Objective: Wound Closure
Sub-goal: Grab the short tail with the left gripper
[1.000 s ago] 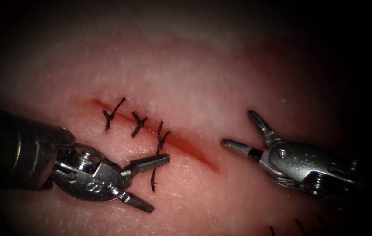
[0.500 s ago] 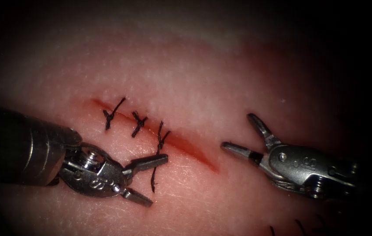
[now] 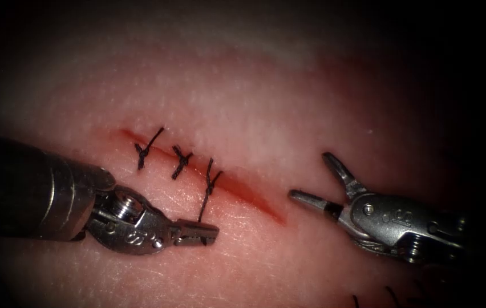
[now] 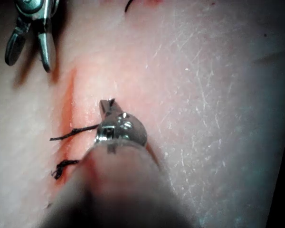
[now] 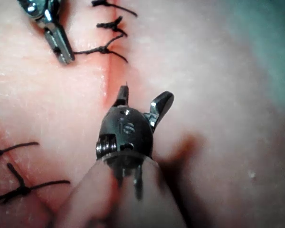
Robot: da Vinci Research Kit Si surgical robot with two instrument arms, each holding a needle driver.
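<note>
The cut (image 3: 254,201) runs slantwise across the tissue (image 3: 266,102), with three dark knotted stitches (image 3: 181,161) over its left part. My left tool (image 3: 213,232) lies left of the cut, jaws shut on the long thread tail (image 3: 204,205) that hangs from the third stitch (image 3: 211,181). The left wrist view has these shut jaws (image 4: 106,107) beside the cut (image 4: 66,102). My right tool (image 3: 310,175) hovers to the right of the cut's open end, jaws spread wide, holding nothing. In the right wrist view its open jaws (image 5: 143,97) point at the cut's unstitched end (image 5: 106,88).
Other knotted stitches with thread (image 5: 19,190) tails are in the tissue near the right tool's shaft; some appear at the endoscope view's lower edge (image 3: 391,296). Red fluid stains the unstitched stretch of the cut.
The left tool's jaws, open a second ago around the third stitch's tail, have shut on it, and the tail is now drawn straight. The right tool has barely moved.
</note>
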